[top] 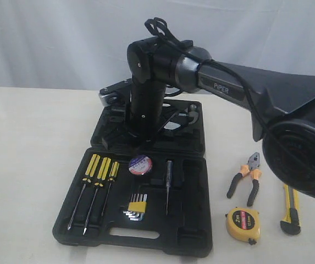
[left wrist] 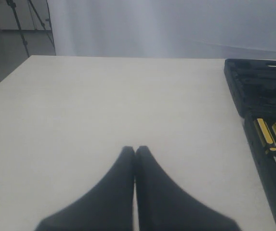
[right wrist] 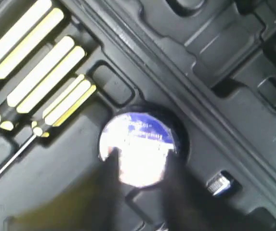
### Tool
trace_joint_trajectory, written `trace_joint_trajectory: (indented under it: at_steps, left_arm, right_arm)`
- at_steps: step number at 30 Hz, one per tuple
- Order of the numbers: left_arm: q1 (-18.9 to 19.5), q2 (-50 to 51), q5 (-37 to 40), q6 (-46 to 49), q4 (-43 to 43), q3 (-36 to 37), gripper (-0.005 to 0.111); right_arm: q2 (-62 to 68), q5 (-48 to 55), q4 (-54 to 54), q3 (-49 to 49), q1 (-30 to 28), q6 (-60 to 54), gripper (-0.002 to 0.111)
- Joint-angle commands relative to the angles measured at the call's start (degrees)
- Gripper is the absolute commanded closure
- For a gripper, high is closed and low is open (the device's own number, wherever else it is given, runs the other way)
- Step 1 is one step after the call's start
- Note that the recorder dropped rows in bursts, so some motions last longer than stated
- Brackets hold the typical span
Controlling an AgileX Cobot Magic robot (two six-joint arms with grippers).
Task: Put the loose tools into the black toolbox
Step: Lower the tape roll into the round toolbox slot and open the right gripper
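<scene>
Light, stiff tape roll (top: 139,164) seated in the toolbox (top: 193,234) recess, probably best pinched across its rim; right claw (right wrist: 143,191) blurred above it, partly open, whether closing impossible to tell; left claw (left wrist: 135,150) closed, left of toolbox.

Left fingers (left wrist: 113,192) pressed together; right arm (top: 217,82) reaching across, wrist (top: 146,104) pointing down.

Black toolbox (top: 193,220) open flat on counter (top: 31,165). Tape roll (top: 139,164) label-up in its recess. Pliers (top: 245,179), yellow tape measure (top: 242,224), utility knife (top: 291,209) loose on counter, right of toolbox.
</scene>
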Motion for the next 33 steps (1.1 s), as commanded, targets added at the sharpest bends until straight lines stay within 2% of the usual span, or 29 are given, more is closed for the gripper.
trace_joint_trajectory:
  at_steps: [1, 8, 16, 21, 33]
  left_arm:
    - [-0.27, -0.07, -0.31, -0.33, 0.0, 0.15, 0.107]
    - [-0.27, -0.07, -0.31, -0.33, 0.0, 0.15, 0.107]
    - [-0.27, -0.07, -0.31, -0.33, 0.0, 0.15, 0.107]
    - [-0.27, -0.07, -0.31, -0.33, 0.0, 0.15, 0.107]
    - [-0.27, -0.07, -0.31, -0.33, 0.0, 0.15, 0.107]
  right_arm:
    - [-0.19, 1.19, -0.33, -0.56, -0.09, 0.52, 0.108]
    - [-0.19, 1.19, 0.0, 0.13, -0.09, 0.52, 0.109]
    - [-0.19, 1.19, -3.26, 5.48, -0.09, 0.52, 0.109]
    - [-0.19, -2.62, -3.26, 7.78, -0.09, 0.52, 0.109]
    - [-0.19, -4.55, -3.14, 8.04, -0.09, 0.03, 0.109]
